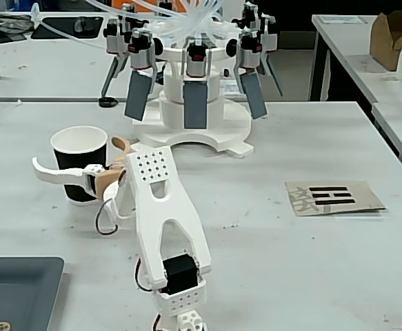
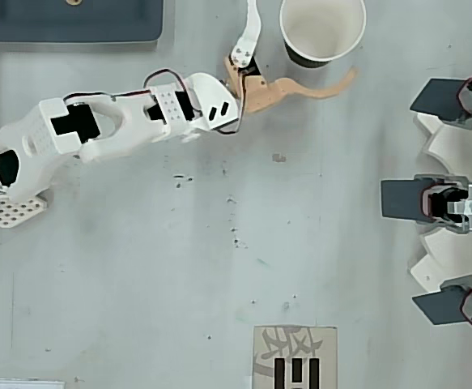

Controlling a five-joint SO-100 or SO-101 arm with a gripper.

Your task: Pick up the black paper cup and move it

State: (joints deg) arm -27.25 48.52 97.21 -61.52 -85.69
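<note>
Grey speckled surface [image 1: 311, 262], lab benches behind. Fingers [image 2: 296, 40] spread wide around black paper cup [image 1: 80, 162], holding nothing: white finger [image 1: 57, 172] crosses cup's front wall in fixed view, tan finger [image 2: 316, 87] curves just beside its other side in overhead view; contact unclear. Cup upright on surface, white inside showing [image 2: 322, 28]. White arm [image 1: 161, 214] stretches back from fingers to base. Beyond: white rig with dark paddles [image 1: 195, 103], printed card [image 1: 333, 196], dark tray [image 1: 14, 293] at corner.
</note>
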